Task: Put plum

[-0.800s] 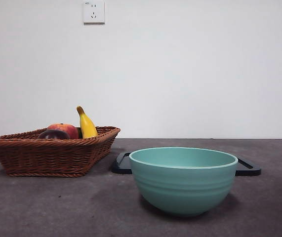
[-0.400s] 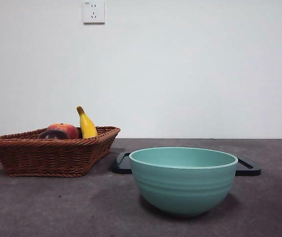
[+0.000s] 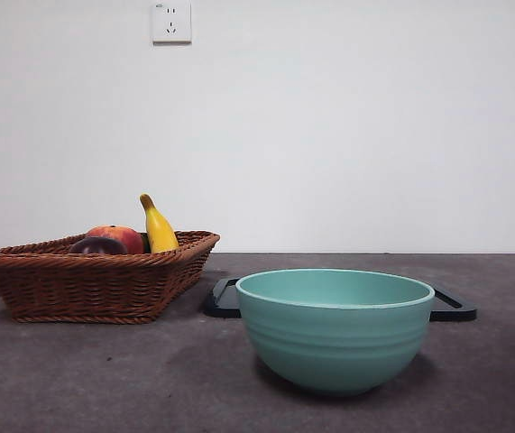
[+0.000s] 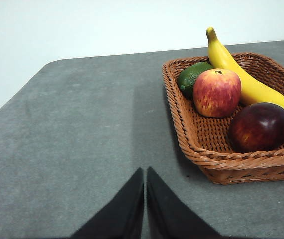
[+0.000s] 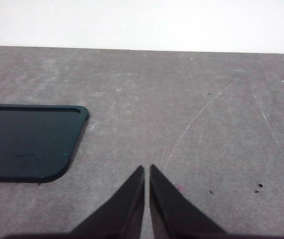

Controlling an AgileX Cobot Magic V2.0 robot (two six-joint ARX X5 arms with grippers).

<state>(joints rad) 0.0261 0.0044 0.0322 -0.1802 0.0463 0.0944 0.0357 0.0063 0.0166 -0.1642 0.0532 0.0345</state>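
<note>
Both grippers are waiting with jaws together, the left gripper [image 4: 145, 199] nearest the wicker basket [image 4: 216, 167]. Its plum [image 4: 259, 126] is lying against the banana [image 4: 241, 74], risking a nudged neighbour.

light: even, bright | shadows: soft | focus: sharp | glare: none

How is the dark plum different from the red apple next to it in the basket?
The plum is dark maroon, nearly black, and glossy; the apple is red with yellow streaks and duller. The apple shows a small stem dimple on top; the plum shows none. Both are round, about the same size, and lie in the wicker basket.
</note>
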